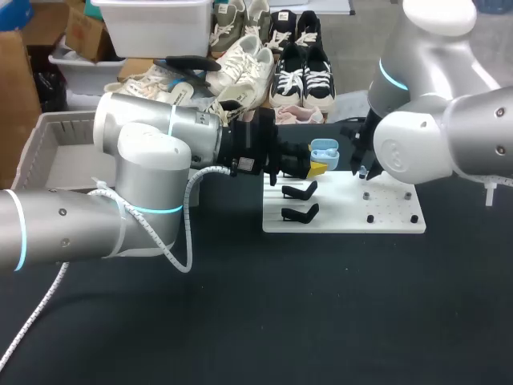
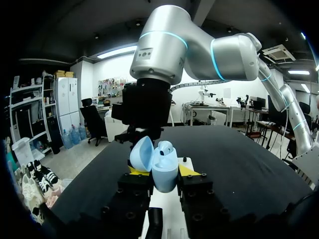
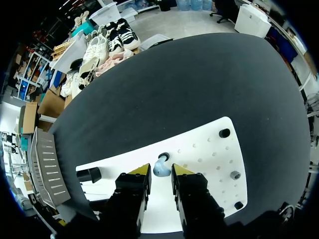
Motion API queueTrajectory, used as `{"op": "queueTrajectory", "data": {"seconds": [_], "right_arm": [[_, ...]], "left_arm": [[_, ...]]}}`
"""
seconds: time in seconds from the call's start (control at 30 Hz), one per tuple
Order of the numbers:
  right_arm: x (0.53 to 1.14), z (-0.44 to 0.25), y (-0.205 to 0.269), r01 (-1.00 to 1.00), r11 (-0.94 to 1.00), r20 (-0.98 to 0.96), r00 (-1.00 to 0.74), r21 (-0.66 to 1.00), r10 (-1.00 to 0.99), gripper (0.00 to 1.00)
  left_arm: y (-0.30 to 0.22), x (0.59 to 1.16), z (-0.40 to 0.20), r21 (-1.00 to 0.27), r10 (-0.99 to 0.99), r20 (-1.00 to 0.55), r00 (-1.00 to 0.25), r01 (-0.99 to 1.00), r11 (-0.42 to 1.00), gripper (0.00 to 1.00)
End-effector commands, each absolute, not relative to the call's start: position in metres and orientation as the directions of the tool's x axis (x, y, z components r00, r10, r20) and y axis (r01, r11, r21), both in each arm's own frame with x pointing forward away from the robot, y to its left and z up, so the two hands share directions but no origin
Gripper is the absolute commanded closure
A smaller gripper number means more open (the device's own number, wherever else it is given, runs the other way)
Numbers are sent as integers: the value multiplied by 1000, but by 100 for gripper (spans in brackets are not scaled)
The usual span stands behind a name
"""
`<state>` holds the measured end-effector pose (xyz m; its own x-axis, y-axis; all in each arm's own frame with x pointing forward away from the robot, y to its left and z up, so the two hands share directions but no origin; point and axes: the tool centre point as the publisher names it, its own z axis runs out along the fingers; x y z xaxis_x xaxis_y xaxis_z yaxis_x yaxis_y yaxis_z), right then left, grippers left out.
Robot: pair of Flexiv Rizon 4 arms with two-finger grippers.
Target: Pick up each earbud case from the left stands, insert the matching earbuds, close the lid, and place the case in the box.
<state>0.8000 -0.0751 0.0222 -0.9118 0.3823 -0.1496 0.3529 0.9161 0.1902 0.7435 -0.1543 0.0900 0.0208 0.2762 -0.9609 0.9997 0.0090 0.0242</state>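
White plastic pegboard under both arms. L gripper pinches pale-blue rounded earbud case, lid open, above board. R gripper, grip can't be told, straddles small pale-blue earbud. Case is just to its left, so R arm is nearest.

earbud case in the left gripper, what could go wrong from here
1. The earbud case is rounded and held by its sides in the left gripper; pressing an earbud in could twist it or make it slip.
2. Its open lid stands close to the right arm, so a clumsy approach might knock it.
3. The earbud at the right gripper is small and could drop onto the white board.
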Motion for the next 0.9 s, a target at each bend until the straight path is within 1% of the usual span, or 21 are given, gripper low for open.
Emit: {"op": "queueTrajectory", "data": {"seconds": [0.03, 0.33, 0.5, 0.53, 0.57, 0.9], "right_arm": [[802, 22, -75, 353, 917, -144, -913, 188, 381, 76], [803, 19, -75, 355, 916, -138, -914, 184, 382, 79], [804, 18, -74, 355, 918, -135, -915, 179, 380, 92], [804, 18, -74, 355, 917, -133, -915, 179, 380, 99], [804, 18, -74, 356, 917, -133, -915, 180, 381, 100], [799, 28, -76, 360, 913, -141, -911, 192, 388, 100]], "left_arm": [[-154, 743, 90, 26, 275, -961, 21, 1000, 12, 100], [-154, 743, 90, 26, 275, -961, 21, 1000, 12, 100], [-154, 743, 90, 26, 275, -961, 21, 1000, 12, 100], [-154, 743, 90, 26, 275, -961, 21, 1000, 12, 100], [-154, 743, 90, 26, 275, -961, 21, 1000, 12, 100], [-154, 743, 90, 26, 275, -961, 21, 1000, 12, 100]]}}
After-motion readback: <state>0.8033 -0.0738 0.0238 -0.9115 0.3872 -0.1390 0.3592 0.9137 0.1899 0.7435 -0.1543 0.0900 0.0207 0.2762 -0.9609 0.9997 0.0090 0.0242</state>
